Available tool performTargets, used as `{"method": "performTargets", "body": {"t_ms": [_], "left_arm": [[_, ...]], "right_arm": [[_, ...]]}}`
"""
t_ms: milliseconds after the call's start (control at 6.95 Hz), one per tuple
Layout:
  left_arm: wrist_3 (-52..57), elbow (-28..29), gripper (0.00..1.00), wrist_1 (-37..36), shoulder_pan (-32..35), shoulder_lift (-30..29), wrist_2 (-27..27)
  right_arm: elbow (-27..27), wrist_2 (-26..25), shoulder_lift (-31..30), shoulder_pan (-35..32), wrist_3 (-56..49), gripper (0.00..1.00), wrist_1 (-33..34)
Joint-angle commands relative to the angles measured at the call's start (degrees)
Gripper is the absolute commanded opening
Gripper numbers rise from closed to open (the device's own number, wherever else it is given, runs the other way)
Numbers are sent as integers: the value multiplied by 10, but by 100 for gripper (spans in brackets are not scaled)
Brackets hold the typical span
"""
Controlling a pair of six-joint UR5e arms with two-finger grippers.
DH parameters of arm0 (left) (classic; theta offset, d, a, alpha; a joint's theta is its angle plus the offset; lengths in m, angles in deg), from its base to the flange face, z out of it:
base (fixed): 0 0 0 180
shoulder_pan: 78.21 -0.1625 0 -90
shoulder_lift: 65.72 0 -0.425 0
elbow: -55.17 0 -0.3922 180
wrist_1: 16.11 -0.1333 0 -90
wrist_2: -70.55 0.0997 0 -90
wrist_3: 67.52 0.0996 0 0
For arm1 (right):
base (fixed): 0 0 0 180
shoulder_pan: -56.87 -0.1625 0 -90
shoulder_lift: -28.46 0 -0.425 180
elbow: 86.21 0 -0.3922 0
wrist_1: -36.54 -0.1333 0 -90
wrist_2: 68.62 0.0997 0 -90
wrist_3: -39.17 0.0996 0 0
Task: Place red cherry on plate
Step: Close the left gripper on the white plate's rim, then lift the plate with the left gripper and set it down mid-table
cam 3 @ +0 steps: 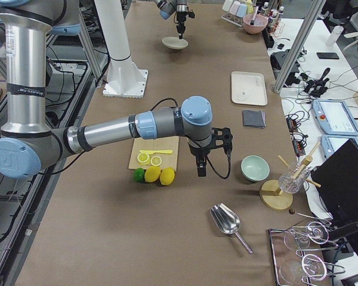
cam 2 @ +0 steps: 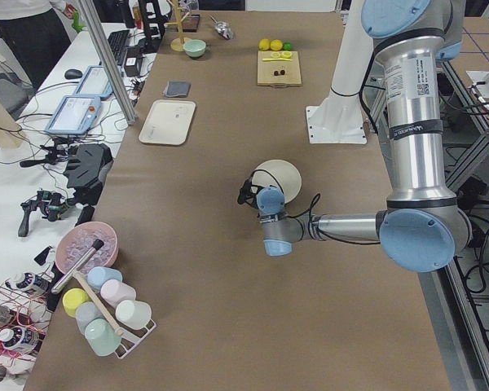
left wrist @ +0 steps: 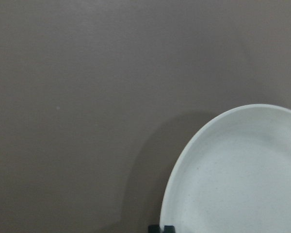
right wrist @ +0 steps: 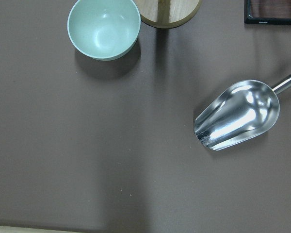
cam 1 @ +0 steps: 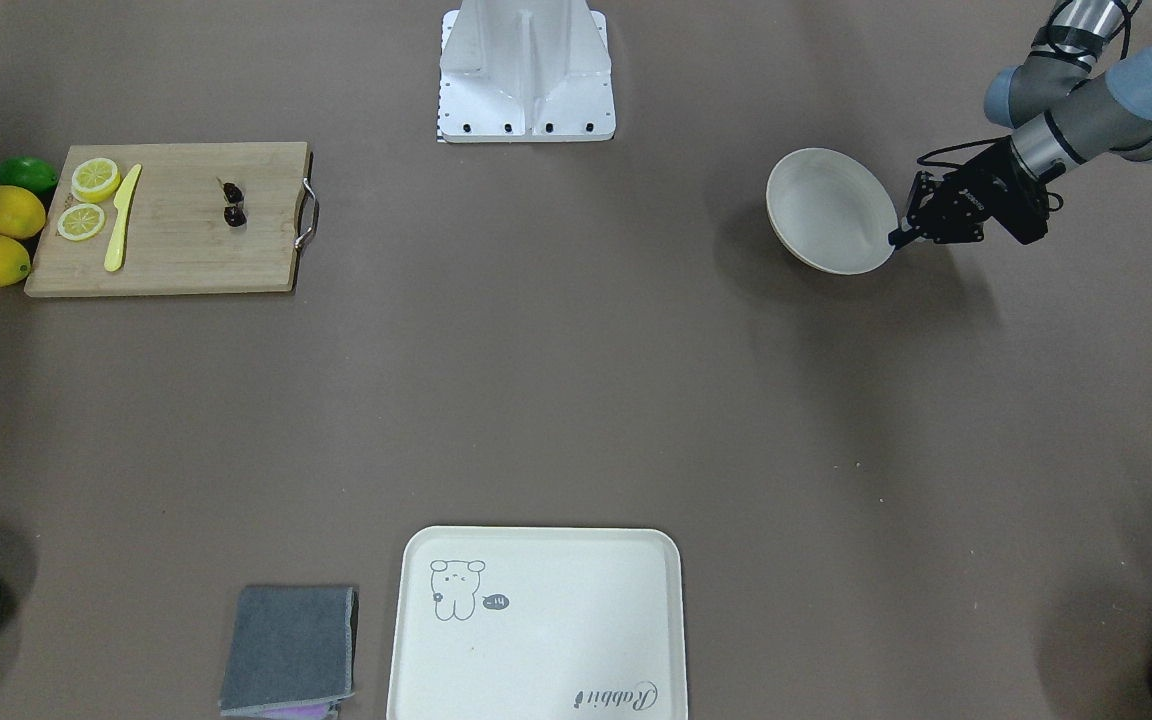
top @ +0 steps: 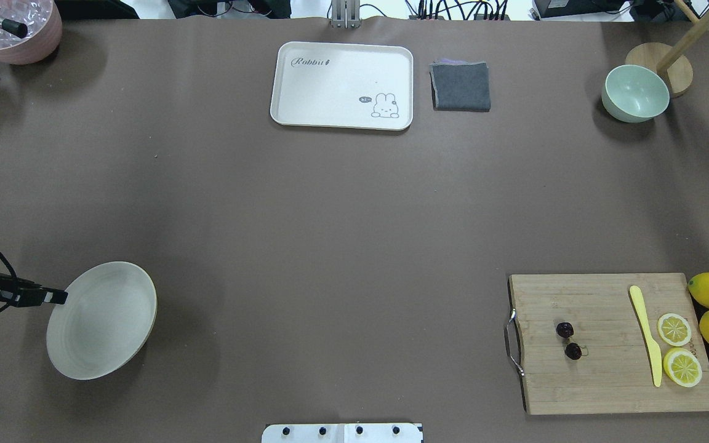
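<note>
The plate (cam 1: 826, 210) is pinched at its rim by the left gripper (cam 1: 898, 238); whether the right gripper (cam 3: 201, 168) is spread cannot be told.

Cut off, unclear
The plate (left wrist: 233, 174) runs off the left wrist view's edges.
</note>
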Motion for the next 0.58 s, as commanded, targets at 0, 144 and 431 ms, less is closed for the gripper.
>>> {"method": "performTargets", "body": {"t_ms": [0,144,431], "left_arm": [[-13,-79,0,-147,67,-50,-83],[-10,-112,0,-244,95,-97,-96],[-9,-145,0,-408,97,-210,-80]], "right_arm": [[0,0,0,0,0,99,0],[-1,-1,0,0,0,99,0],[1,-3,0,-1,1,99,-1]]}}
